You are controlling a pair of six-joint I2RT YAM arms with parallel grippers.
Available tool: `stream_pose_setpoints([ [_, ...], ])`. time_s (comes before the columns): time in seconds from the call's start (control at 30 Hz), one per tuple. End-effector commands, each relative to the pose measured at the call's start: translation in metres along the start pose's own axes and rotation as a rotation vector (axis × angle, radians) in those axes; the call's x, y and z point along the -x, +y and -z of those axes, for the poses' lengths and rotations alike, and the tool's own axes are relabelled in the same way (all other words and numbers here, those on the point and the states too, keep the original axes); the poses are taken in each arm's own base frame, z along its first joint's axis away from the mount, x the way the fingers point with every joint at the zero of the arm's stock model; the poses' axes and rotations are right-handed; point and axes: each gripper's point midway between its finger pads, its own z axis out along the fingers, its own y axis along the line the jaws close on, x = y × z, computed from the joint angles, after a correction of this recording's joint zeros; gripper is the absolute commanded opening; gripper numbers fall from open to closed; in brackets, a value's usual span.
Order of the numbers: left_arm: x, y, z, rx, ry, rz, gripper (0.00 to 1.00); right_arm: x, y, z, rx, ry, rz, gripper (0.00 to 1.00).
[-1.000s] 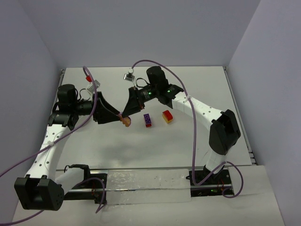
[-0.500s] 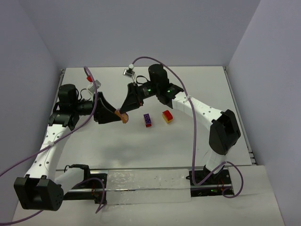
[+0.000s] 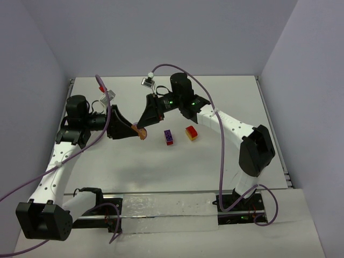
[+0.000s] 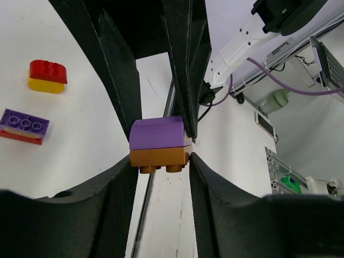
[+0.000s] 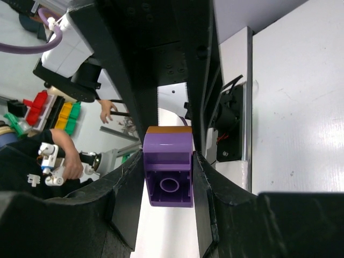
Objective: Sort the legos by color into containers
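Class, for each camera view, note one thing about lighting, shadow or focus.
Top external view: even, soft light, with only faint shadows on the table. Left wrist view: the purple-and-orange brick is sharp, while the near fingers are dark and featureless. Right wrist view: the same brick is sharp, and the room behind it is slightly blurred.

Aloft — purp/orange lego pair (image 4: 159, 145); purp-red brick (image 3: 169, 137), red-yel brick (image 3: 191, 133) (flat on table (image 3: 215, 164)).

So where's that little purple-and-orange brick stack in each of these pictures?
Top external: the purple-and-orange brick stack sits left of centre, pinched between black fingers.
Left wrist: dead centre, purple above orange.
Right wrist: centre, purple hollow underside toward the camera, orange edge above.
Shared landmark: those black fingers flanking it in every view.
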Motion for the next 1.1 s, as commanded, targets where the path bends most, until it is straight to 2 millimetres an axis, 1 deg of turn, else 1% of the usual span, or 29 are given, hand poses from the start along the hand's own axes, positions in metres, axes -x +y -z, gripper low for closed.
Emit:
stream_pose_setpoints([
  [0.0, 0.007, -0.006, -0.001, -0.020, -0.010, -0.055, 0.30, 0.004, 0.009, 0.004, 0.006, -0.006, 0.050, 0.00],
  [0.07, 0.007, -0.006, -0.001, -0.024, -0.009, -0.056, 0.18, 0.004, 0.009, 0.003, 0.009, -0.004, 0.050, 0.01],
  [0.1, 0.007, -0.006, -0.001, -0.026, -0.009, -0.057, 0.10, 0.004, 0.009, 0.003, 0.012, 0.000, 0.049, 0.04],
  [0.13, 0.007, -0.006, -0.001, -0.028, -0.008, -0.058, 0.01, 0.003, 0.008, 0.003, 0.009, 0.007, 0.040, 0.12],
  [0.27, 0.007, -0.007, -0.001, -0.028, -0.008, -0.058, 0.00, -0.001, 0.005, 0.003, 0.012, 0.022, 0.036, 0.44],
  [0.3, 0.008, -0.008, 0.000, -0.030, -0.008, -0.060, 0.00, -0.002, 0.004, 0.004, 0.010, 0.025, 0.050, 0.49],
  [0.37, 0.008, -0.009, 0.000, -0.034, -0.007, -0.060, 0.00, -0.006, 0.001, 0.004, -0.002, 0.037, 0.047, 0.52],
  [0.5, 0.008, -0.010, 0.000, -0.041, -0.005, -0.064, 0.00, -0.012, -0.002, 0.006, -0.016, 0.047, 0.040, 0.53],
  [0.53, 0.008, -0.010, 0.000, -0.043, -0.005, -0.066, 0.00, -0.014, -0.003, 0.006, -0.018, 0.050, 0.039, 0.52],
  [0.63, 0.007, -0.010, 0.000, -0.044, -0.003, -0.063, 0.00, -0.014, -0.004, 0.006, -0.025, 0.047, 0.043, 0.45],
  [0.7, 0.007, -0.009, 0.000, -0.043, -0.003, -0.061, 0.00, -0.012, -0.004, 0.007, -0.027, 0.043, 0.049, 0.38],
  [0.73, 0.007, -0.009, 0.000, -0.044, -0.003, -0.061, 0.00, -0.012, -0.004, 0.007, -0.026, 0.044, 0.050, 0.27],
  [0.77, 0.007, -0.010, 0.000, -0.044, -0.003, -0.060, 0.00, -0.011, -0.004, 0.007, -0.028, 0.042, 0.054, 0.21],
  [0.8, 0.007, -0.010, 0.000, -0.046, -0.003, -0.063, 0.00, -0.010, -0.004, 0.007, -0.032, 0.038, 0.063, 0.08],
  [0.83, 0.006, -0.010, 0.000, -0.047, -0.002, -0.058, 0.00, -0.010, -0.004, 0.007, -0.036, 0.035, 0.065, 0.00],
  [1.0, 0.003, -0.008, 0.000, -0.045, 0.004, -0.061, 0.00, -0.005, -0.005, 0.011, -0.045, 0.025, 0.075, 0.00],
  [1.07, -0.001, -0.008, 0.001, -0.042, 0.013, -0.058, 0.00, 0.000, -0.005, 0.017, -0.043, 0.017, 0.081, 0.00],
])
